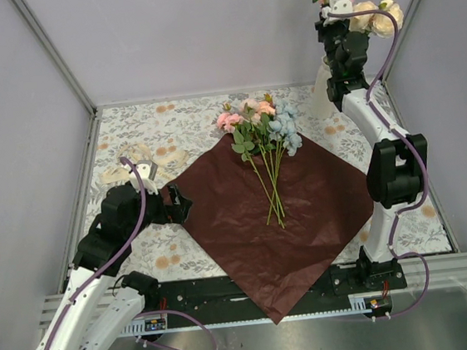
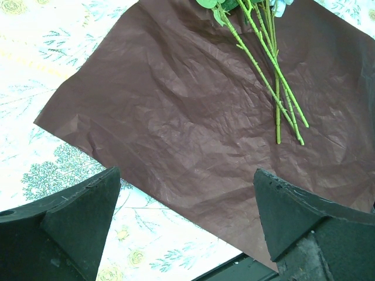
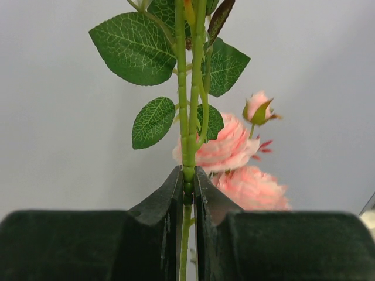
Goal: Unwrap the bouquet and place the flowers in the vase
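Note:
The bouquet is undone. Its maroon wrapping paper (image 1: 263,218) (image 2: 193,105) lies flat in the middle of the table. Several flowers (image 1: 260,126) lie on the paper, blooms to the back, and their green stems (image 2: 275,76) show in the left wrist view. My right gripper (image 1: 331,6) (image 3: 187,175) is raised at the back right, shut on the stem of a pink rose (image 3: 225,143) that stands upright. The white vase (image 1: 322,90) is just below it, mostly hidden by the arm. Well above the paper's left corner, my left gripper (image 1: 182,205) (image 2: 186,175) is open and holds nothing.
A cream ribbon (image 1: 140,161) lies on the floral tablecloth (image 1: 178,122) at the back left. Cream roses (image 1: 377,16) show beside the right gripper. Grey walls close in the table on three sides, and a metal rail (image 1: 253,286) runs along the near edge.

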